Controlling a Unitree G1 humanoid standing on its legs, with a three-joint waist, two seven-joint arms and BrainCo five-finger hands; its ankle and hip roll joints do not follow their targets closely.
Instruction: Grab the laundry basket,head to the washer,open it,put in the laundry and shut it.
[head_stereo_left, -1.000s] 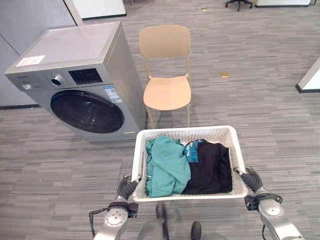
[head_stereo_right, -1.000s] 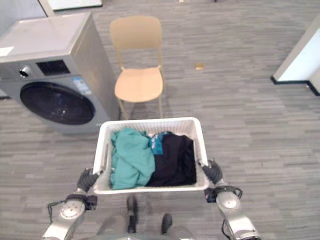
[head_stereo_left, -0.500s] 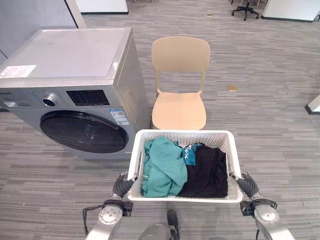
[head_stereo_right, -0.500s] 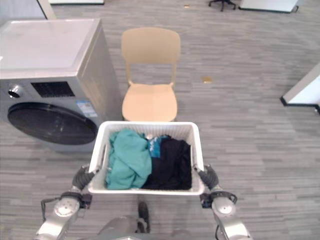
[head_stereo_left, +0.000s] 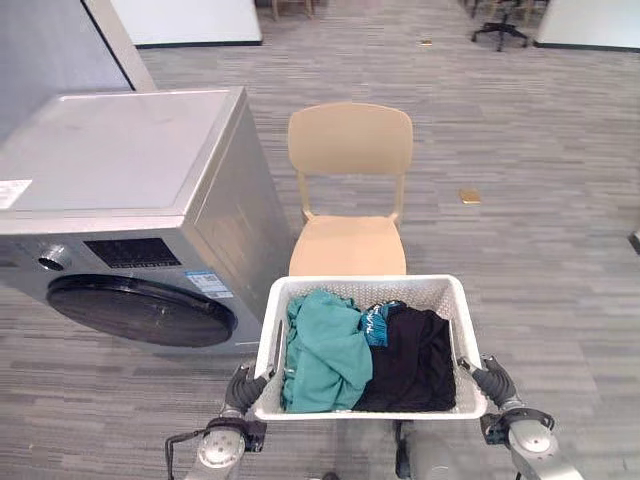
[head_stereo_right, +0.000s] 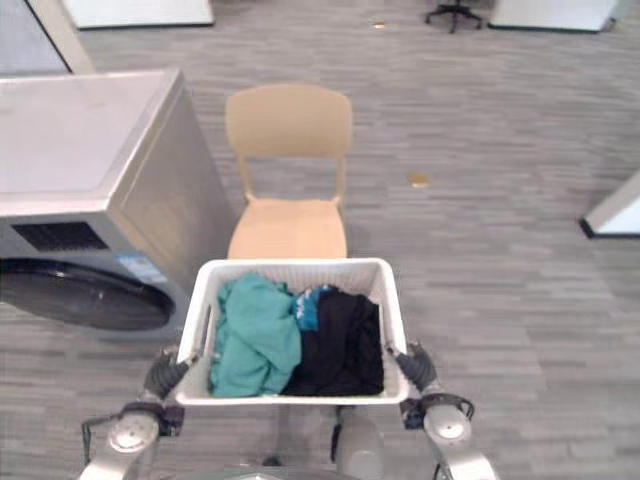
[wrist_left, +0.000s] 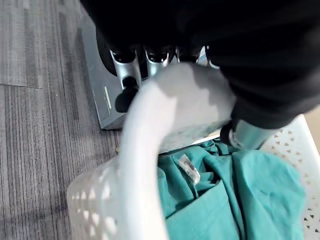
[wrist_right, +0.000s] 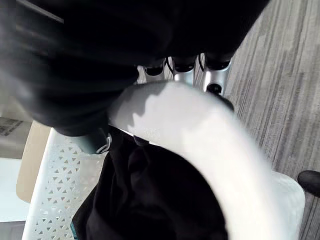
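We note a white plastic laundry basket (head_stereo_left: 455, 300), its walls a perforated lattice, its rim smooth and faintly glossy. Inside lies soft, creased cloth: a matt teal garment (head_stereo_left: 325, 350) and a matt black garment (head_stereo_left: 415, 360). The washer (head_stereo_left: 130, 190) has a brushed silver-grey metal-look casing with a satin sheen; its round door (head_stereo_left: 140, 312) is dark and glossy. The chair (head_stereo_left: 350, 200) looks like smooth, matt beige plastic or wood; we cannot tell which. The floor (head_stereo_left: 560, 160) is matt grey with a streaked plank grain.

No print on the washer (head_stereo_left: 120, 230) is legible.
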